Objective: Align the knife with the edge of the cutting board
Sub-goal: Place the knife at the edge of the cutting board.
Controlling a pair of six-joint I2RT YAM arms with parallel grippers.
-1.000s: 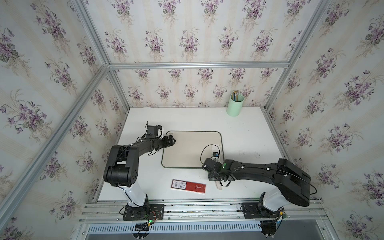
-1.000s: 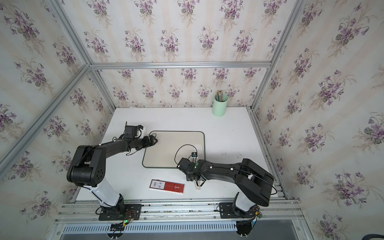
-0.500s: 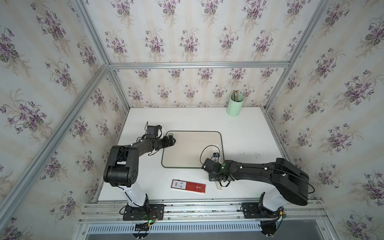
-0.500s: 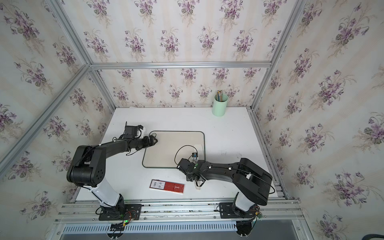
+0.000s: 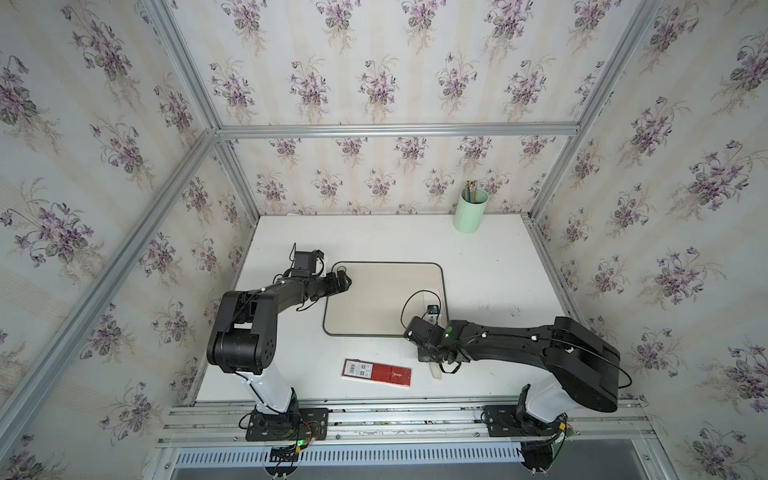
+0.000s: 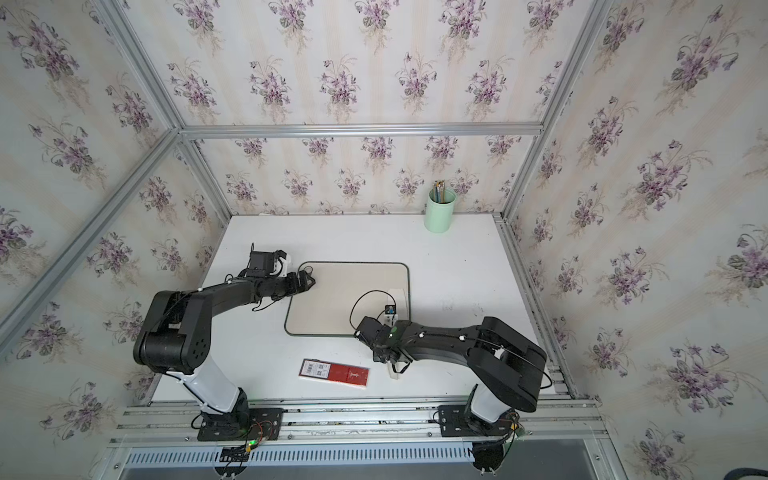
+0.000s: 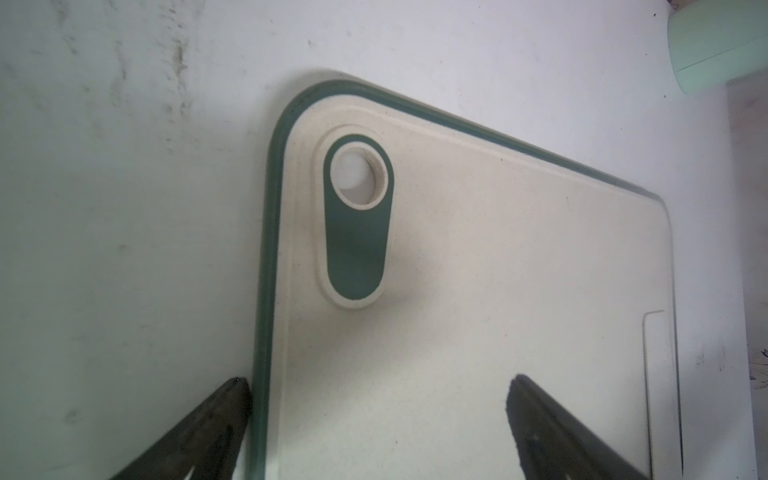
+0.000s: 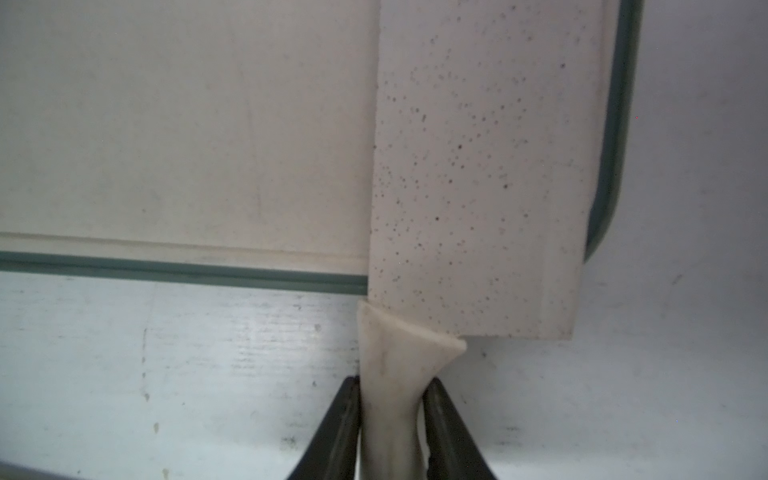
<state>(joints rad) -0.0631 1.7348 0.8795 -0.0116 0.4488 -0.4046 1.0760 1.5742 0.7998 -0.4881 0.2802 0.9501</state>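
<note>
Knife [image 8: 478, 166]: broad, speckled pale blade lying flat on the cutting board [image 8: 187, 124], close along its short edge. The handle overhangs the table [image 8: 208, 374]. Judged light and stiff, with a smooth handle; best held at the handle's narrow waist.
Right tool [image 8: 392, 386]: clamped on that handle.
Left tool [image 7: 376, 382]: jaws apart, straddling the board's opposite edge near the handle hole [image 7: 357, 220].
</note>
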